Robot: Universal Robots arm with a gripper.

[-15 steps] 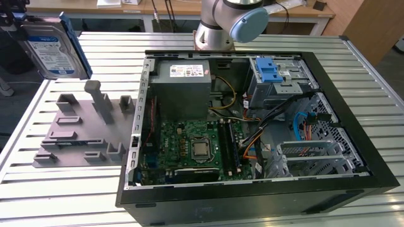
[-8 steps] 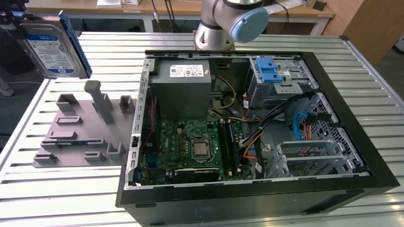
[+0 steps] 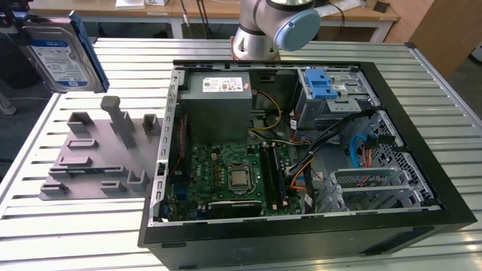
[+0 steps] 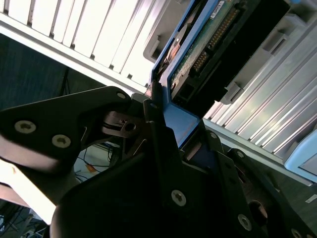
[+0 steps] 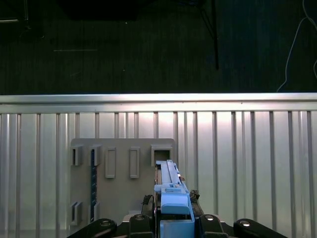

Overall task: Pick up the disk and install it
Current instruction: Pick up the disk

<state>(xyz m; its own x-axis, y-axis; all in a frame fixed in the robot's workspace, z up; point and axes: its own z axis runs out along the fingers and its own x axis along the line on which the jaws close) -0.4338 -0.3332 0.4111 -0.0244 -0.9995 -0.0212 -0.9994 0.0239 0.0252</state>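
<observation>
The disk [image 3: 64, 53] hangs in the air above the table at the exterior view's left, standing on edge, its white-and-blue label and blue side rail showing. My gripper [image 3: 17, 27] is shut on its upper end. In the first wrist view the disk [image 5: 171, 191] points edge-on away from the gripper [image 5: 174, 220], over the grey fixture plate [image 5: 124, 168]. The second wrist view shows the disk's [image 4: 210, 47] circuit-board side and connector, with a dark finger [image 4: 159, 131] pressed against its blue rail.
The open computer case [image 3: 421, 226] lies on the slatted metal table [image 3: 75, 237]. Inside it are a grey metal cage with a blue latch [image 3: 325, 89], a large grey box [image 3: 218, 107] and a green motherboard [image 3: 233, 175]. The grey fixture plate [image 3: 90, 164] lies beside the case. The arm's base [image 3: 260, 31] stands behind.
</observation>
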